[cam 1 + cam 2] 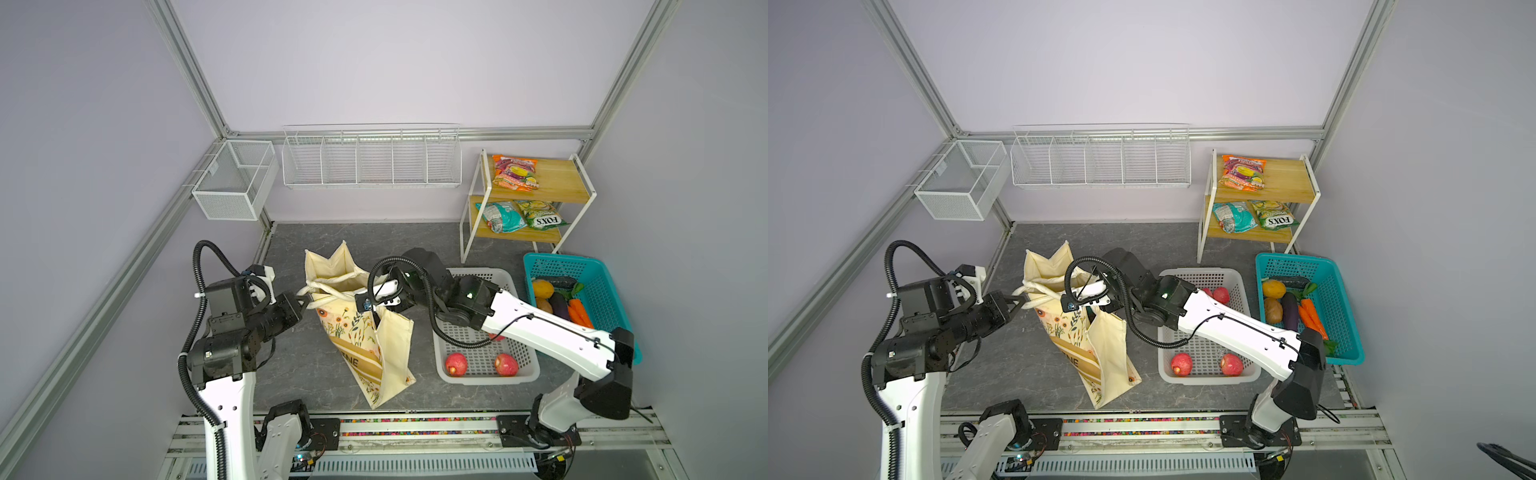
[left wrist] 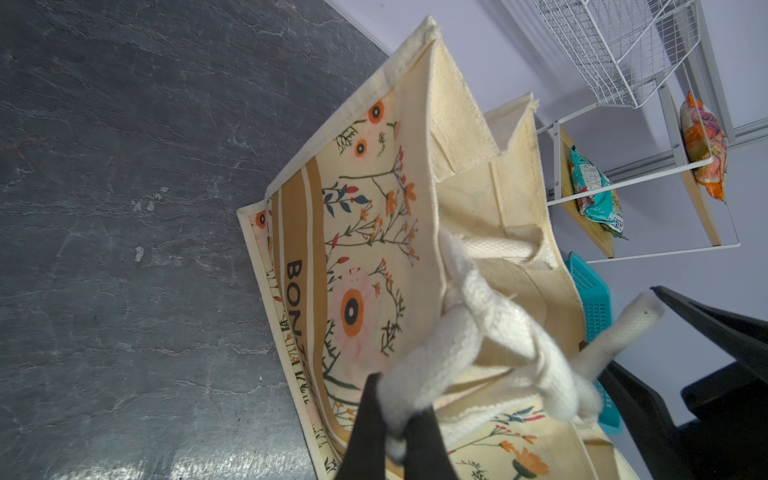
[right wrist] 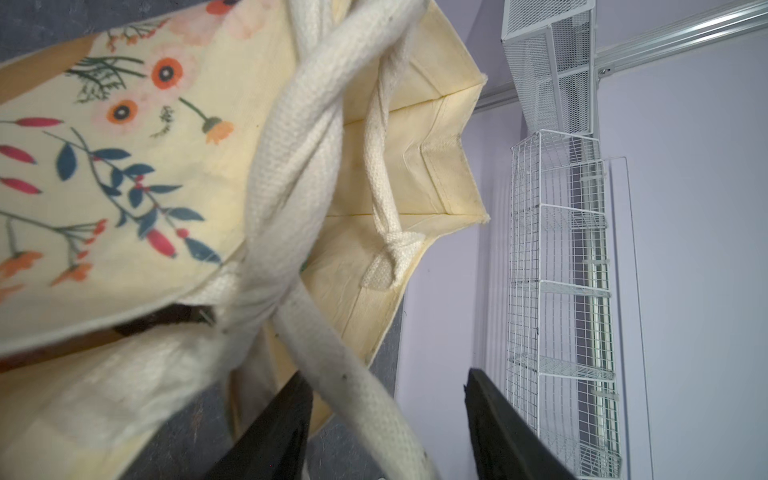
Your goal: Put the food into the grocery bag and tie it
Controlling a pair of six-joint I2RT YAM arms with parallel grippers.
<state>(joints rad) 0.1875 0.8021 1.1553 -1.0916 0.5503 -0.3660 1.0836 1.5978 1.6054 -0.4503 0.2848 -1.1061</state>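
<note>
Cream canvas identifies your workpiece. In both top views the grocery bag [image 1: 365, 336] stands mid-table, printed face toward the near side, mouth open at the top. The left gripper [image 1: 303, 300] reaches in from the left and grips the handle straps [image 1: 328, 291] at the bag's left rim; treat this as the anchor that keeps the bag upright and the straps taut. The right arm [image 1: 519, 320] crosses above the white basket [image 1: 523, 376] to reach the mouth from the right. Note that food sits outside: at least four apples [image 1: 456, 364] in that basket just right of the bag, vegetables [image 1: 561, 307] in the teal basket [image 1: 606, 286] further right, snack packets [image 1: 515, 172] on the shelf [image 1: 552, 195] at far right. Bare tabletop [image 1: 291, 374] lies left and near of the bag; the right side is crowded.

In the left wrist view, the left jaws are clamped together on a bunched fold of strap, with the bag's rim edge just beyond.

In the right wrist view, the right gripper [image 3: 384, 374] has its jaws apart, one strap running between them unpinched. Beyond it the straps cross and twist; you cannot tell whether a knot has formed. Judge tying as already under way while food sits outside, and expect the right arm to need clearance over the basket rim.
</note>
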